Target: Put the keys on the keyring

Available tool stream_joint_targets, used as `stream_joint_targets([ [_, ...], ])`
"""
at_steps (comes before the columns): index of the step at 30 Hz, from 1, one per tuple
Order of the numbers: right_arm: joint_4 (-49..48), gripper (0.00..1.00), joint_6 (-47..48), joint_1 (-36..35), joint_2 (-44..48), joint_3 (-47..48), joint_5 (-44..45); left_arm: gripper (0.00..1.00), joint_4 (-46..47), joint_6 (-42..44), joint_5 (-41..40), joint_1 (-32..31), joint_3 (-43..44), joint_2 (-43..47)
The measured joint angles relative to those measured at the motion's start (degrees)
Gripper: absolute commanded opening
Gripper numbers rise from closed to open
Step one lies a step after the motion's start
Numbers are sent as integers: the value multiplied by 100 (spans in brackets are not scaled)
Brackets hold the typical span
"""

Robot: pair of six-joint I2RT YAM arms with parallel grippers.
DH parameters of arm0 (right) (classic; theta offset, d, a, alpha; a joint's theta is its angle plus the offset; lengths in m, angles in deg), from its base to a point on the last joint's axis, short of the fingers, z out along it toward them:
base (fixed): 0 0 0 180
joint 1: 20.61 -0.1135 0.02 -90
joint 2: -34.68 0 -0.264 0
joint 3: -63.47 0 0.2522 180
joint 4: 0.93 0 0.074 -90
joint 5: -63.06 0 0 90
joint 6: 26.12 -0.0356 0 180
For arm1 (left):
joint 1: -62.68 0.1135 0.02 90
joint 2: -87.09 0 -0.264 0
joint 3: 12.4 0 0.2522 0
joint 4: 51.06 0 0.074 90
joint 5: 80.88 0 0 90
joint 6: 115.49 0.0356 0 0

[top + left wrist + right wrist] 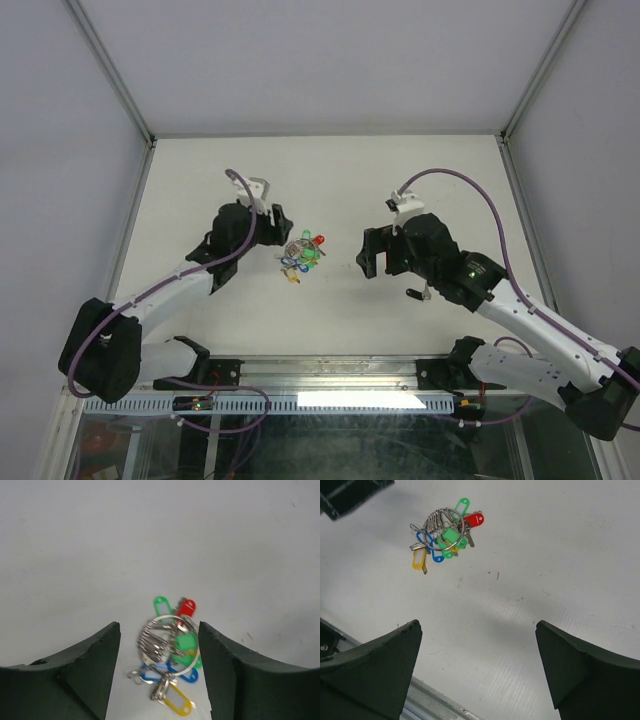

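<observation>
Right, the thin silver wire keyring (170, 642), carrying its bunch of small silver keys (151, 642) with yellow, blue and green tags, lies flat on the white table (420, 180). It sits below and beyond the two dark fingers of the left gripper (159, 625), whose jaws stand partly apart and clamp nothing. Across the way the right gripper (479, 625) gapes fully wide, empty, well apart from the bunch. Danger spot: the red oval plastic tag (187, 606) and a green oval tag (161, 604) poke out past the ring, and I cannot tell whether their keys are truly threaded on. If that left arm comes down skewed, a finger could snag the wire and drag the bunch, or flick a loose key free. A black tag lies on the table near the right gripper.
</observation>
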Motion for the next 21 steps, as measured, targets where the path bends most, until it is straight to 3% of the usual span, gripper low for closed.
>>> stream_joint_targets([
  [4,140,99,-59,39,-13,2,66,69,-555,304,-131,-1069,4,35],
  [10,282,97,-151,358,-109,4,-31,68,-1440,769,-763,-2085,326,-592],
  [16,341,97,-278,767,-2,-7,-269,67,-1840,907,-1027,-2343,437,-813],
  [21,181,99,-293,981,1128,-101,-227,78,-1945,850,-1357,-2339,422,-212],
])
